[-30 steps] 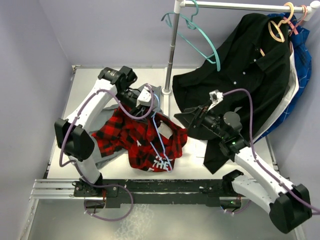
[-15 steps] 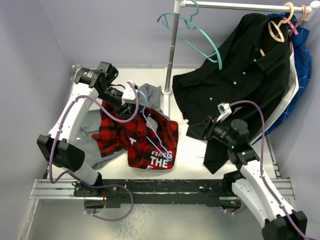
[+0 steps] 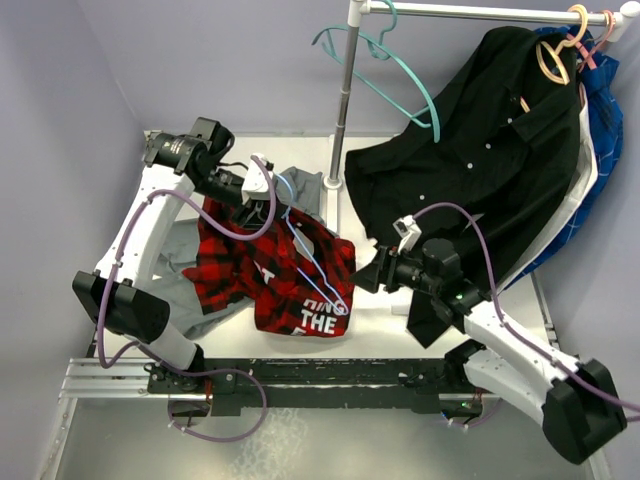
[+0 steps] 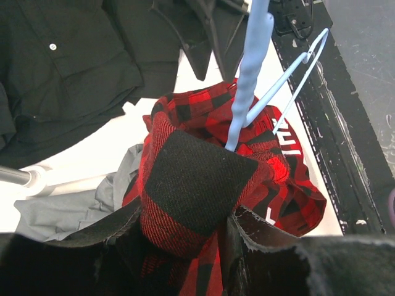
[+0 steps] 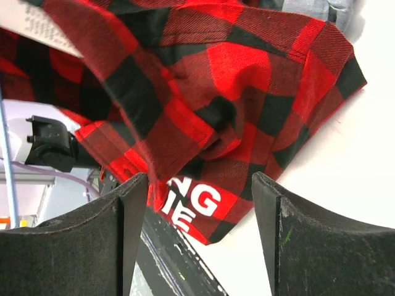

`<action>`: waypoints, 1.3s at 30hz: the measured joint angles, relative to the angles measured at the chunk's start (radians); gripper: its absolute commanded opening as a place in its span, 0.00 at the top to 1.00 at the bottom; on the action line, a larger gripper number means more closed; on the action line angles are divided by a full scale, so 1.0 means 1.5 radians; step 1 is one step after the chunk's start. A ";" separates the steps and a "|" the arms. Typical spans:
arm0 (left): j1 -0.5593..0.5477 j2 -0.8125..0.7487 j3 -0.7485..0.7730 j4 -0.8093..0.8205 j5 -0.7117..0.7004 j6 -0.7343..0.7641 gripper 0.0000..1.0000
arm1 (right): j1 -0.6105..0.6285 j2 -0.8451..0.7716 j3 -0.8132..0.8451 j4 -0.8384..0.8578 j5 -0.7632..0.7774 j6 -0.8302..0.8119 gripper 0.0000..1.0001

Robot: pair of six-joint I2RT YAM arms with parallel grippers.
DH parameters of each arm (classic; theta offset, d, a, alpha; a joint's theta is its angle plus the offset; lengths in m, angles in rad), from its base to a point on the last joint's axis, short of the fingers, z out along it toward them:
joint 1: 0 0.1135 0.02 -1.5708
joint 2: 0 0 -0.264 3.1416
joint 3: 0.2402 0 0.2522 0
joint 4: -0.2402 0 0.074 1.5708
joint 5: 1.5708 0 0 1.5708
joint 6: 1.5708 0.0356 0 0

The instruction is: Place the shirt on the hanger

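Note:
The red-and-black plaid shirt (image 3: 290,265) hangs bunched from my left gripper (image 3: 256,198), white letters showing at its lower edge. The pale blue hanger (image 3: 318,265) runs slantwise across the shirt, its upper end by that gripper. In the left wrist view my left gripper (image 4: 185,213) is shut on a thick fold of the shirt (image 4: 191,185), and the hanger (image 4: 250,80) rises out of the cloth just beyond. My right gripper (image 3: 368,278) is open and empty just right of the shirt's lower edge. In the right wrist view the shirt (image 5: 234,80) hangs ahead of the open right gripper (image 5: 200,185).
A plain grey shirt (image 3: 185,250) lies under the plaid one. A black button-up shirt (image 3: 480,150) hangs from a tan hanger (image 3: 555,55) on the rack, draping onto the table. A teal hanger (image 3: 405,75) hangs by the rack pole (image 3: 345,110). A black rail (image 3: 320,375) runs along the near edge.
My left arm has drawn back and to the left, lifting the shirt and hanger with it. My right arm pulled back, then moved in toward the shirt's right edge.

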 measured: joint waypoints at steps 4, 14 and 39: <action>0.000 0.000 0.001 0.005 0.003 -0.013 1.00 | 0.011 0.068 0.000 0.057 0.006 0.013 0.33; 0.000 0.008 0.001 0.037 0.003 -0.042 1.00 | 0.056 0.103 0.015 0.145 0.010 0.037 0.49; 0.000 -0.019 -0.106 0.291 -0.158 -0.284 1.00 | 0.081 0.014 0.113 -0.045 0.202 -0.032 1.00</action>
